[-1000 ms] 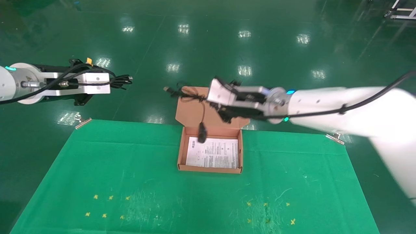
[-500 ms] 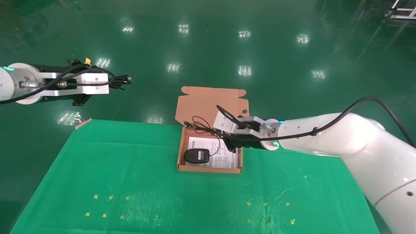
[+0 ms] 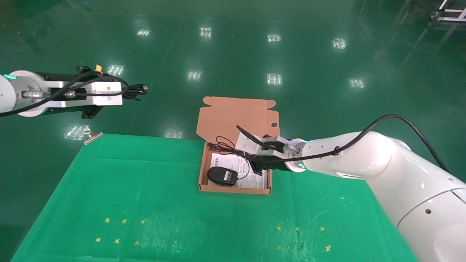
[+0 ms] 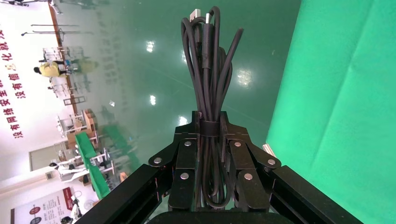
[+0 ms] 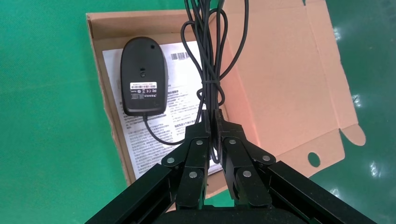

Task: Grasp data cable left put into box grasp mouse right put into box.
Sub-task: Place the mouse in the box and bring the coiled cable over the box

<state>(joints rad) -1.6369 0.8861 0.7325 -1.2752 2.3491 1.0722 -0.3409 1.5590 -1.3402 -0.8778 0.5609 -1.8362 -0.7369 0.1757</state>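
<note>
Mouse (image 3: 222,175) lies belly-up on the white sheet in the box (image 3: 235,189), lower-left part of the box floor, centre of the head view; white label faces up.

Right gripper (image 3: 256,168) low over the box's right side, jaws pinched on the mouse's cord (image 5: 212,74). The cord's bunched loops run from the jaws toward the open lid (image 3: 236,118).

Left gripper (image 4: 211,140) held high at upper left of the head view, off the table (image 3: 109,189), clamped on the tied data cable (image 4: 208,70); plug ends stick out past the fingertips.

Risks, as I judge them:
- The cord's loops may snag the fingers on release and drag the mouse out when the arm lifts.
- Part of the cord sits near the hinge; it could spill over the back wall.
- The cable bundle is long; dropped crosswise it may straddle the rim or land on the mouse.
</note>
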